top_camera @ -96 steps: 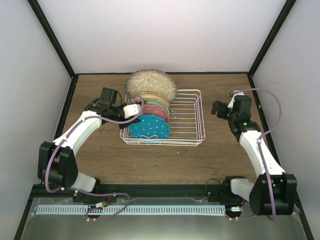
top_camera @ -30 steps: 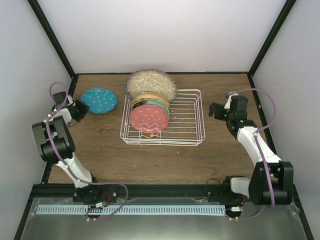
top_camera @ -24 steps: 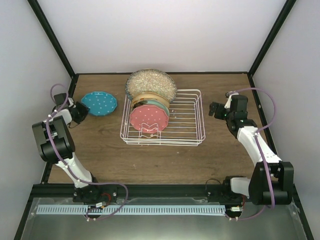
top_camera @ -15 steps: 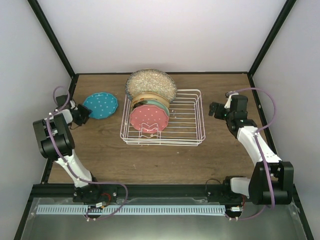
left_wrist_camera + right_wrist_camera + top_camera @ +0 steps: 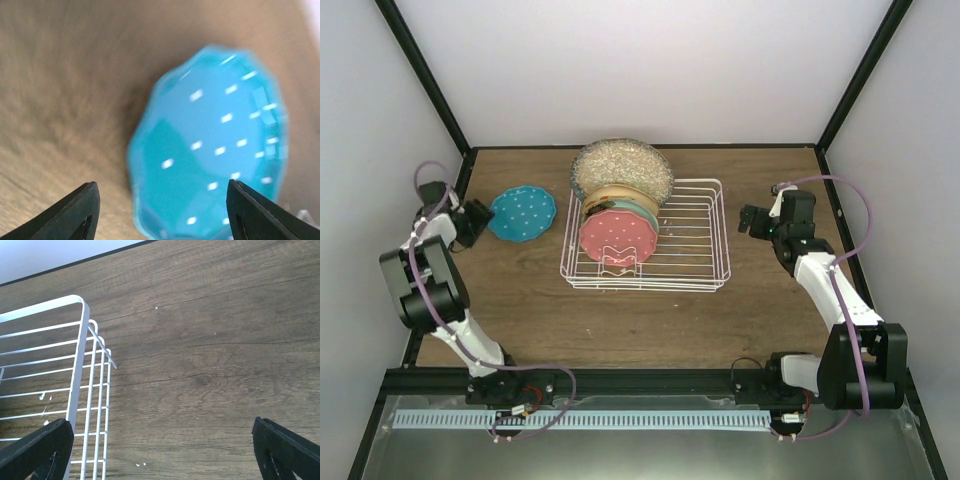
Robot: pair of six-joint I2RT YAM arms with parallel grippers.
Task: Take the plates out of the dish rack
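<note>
The blue white-dotted plate (image 5: 521,215) (image 5: 215,145) lies flat on the table left of the dish rack (image 5: 695,265) (image 5: 80,365). My left gripper (image 5: 470,222) (image 5: 162,210) is just left of it, open, its fingertips wide on either side of the plate's near edge without touching. In the rack stand the pink dotted plate (image 5: 615,236) in front, a mint green plate (image 5: 648,214) and a cream plate (image 5: 620,194) behind it, and the large grey speckled plate (image 5: 620,167) at the back. My right gripper (image 5: 750,220) (image 5: 165,445) hovers open over bare table right of the rack.
Black frame posts and white walls enclose the table (image 5: 770,310). The rack's right half holds only bare wire. Wood shows in front of the rack and on both sides.
My left gripper opened and let go of the blue plate, which now lies on the table, after carrying it from the rack over to the left. The right arm stayed still.
</note>
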